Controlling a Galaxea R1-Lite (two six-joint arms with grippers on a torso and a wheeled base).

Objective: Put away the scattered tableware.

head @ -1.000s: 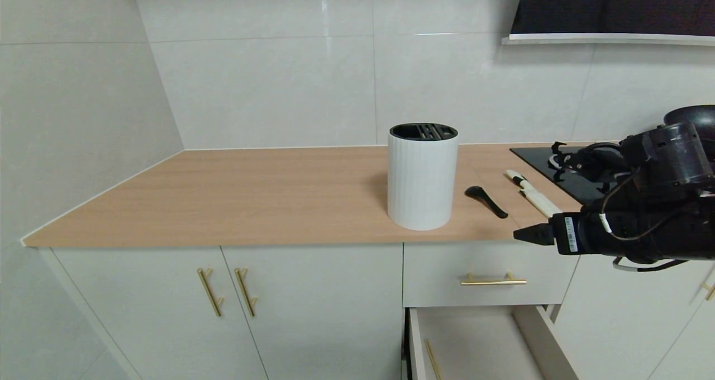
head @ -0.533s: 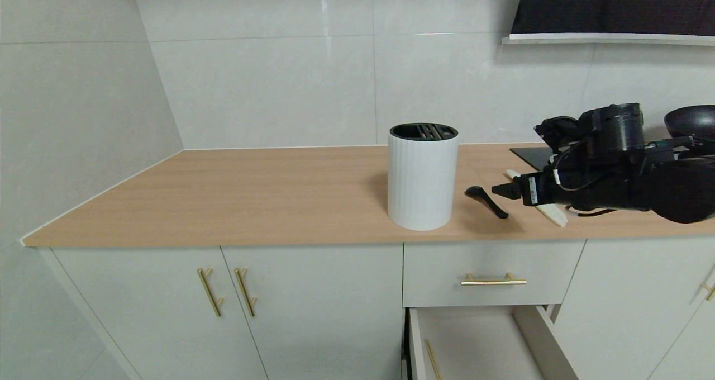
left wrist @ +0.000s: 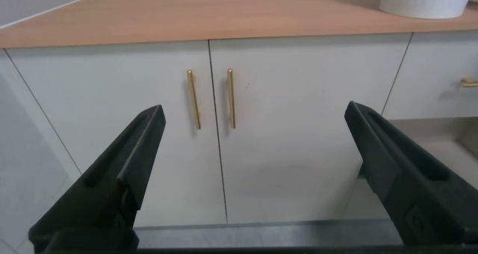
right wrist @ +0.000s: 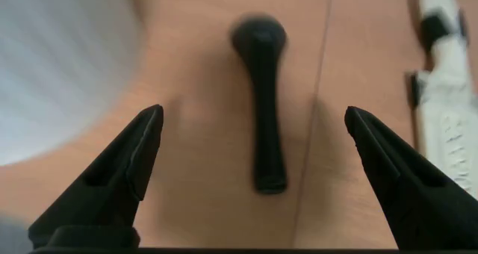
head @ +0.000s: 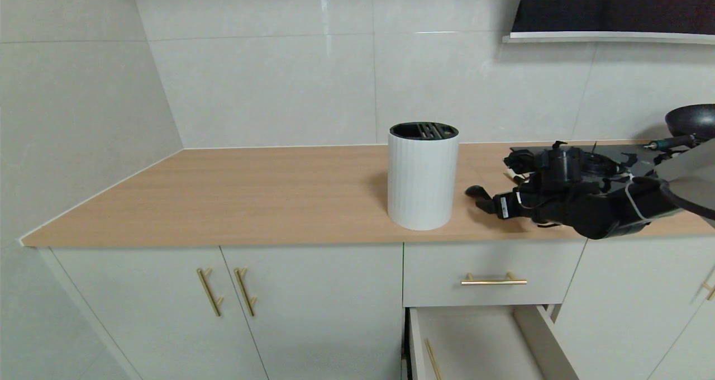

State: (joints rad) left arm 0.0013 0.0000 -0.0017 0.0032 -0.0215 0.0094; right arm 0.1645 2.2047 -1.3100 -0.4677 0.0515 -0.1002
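A black spoon (head: 475, 190) lies on the wooden counter (head: 268, 195), just right of a white ribbed utensil holder (head: 423, 181) with a black slotted top. My right gripper (head: 487, 204) hovers low over the spoon's handle, open. The spoon (right wrist: 261, 104) lies lengthwise between the two fingers (right wrist: 112, 187), untouched. A white knife (right wrist: 447, 97) lies beside it, mostly hidden by the arm in the head view. My left gripper (left wrist: 254, 172) hangs open below counter height, facing the cabinet doors (left wrist: 299, 127).
A black cooktop (head: 592, 159) and a dark pan (head: 690, 118) sit at the counter's right end. Below the counter are a shut drawer with a gold handle (head: 493, 281) and, under it, a pulled-out drawer (head: 475, 341). Tiled wall behind.
My right arm rose from the counter's front edge, swung forward and left over the counter, and came down over the black spoon. The spoon, knife and holder stayed put.
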